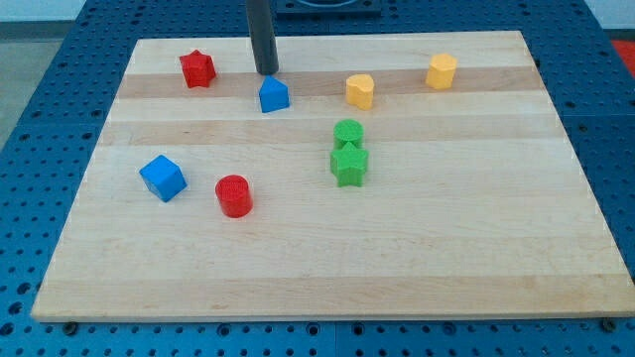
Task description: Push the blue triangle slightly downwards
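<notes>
you'll find the blue triangle (274, 95) in the upper left of the frame, on the wooden board (397, 258). my tip (266, 72) sits just above it, at or very near its top edge. there are no jaws here, only a bare rod, so nothing is grasped. a red star (197, 68) lies to the triangle's left, a yellow block (360, 90) to its right, a blue cube (163, 178) and red cylinder (234, 195) lower left
</notes>
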`<action>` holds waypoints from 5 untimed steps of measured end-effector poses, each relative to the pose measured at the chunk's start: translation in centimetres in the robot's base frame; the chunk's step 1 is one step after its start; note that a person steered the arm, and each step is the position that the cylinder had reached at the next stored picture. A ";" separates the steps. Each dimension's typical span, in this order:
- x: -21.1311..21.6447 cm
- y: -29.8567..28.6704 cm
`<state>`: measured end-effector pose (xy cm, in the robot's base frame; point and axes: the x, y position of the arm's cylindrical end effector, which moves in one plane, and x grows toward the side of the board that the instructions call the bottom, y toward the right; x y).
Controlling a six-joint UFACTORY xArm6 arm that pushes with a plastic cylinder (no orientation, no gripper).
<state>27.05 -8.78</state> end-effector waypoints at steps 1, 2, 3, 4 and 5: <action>1.9 0.2; 3.4 0.5; 4.7 1.6; 5.4 4.4; 5.9 8.3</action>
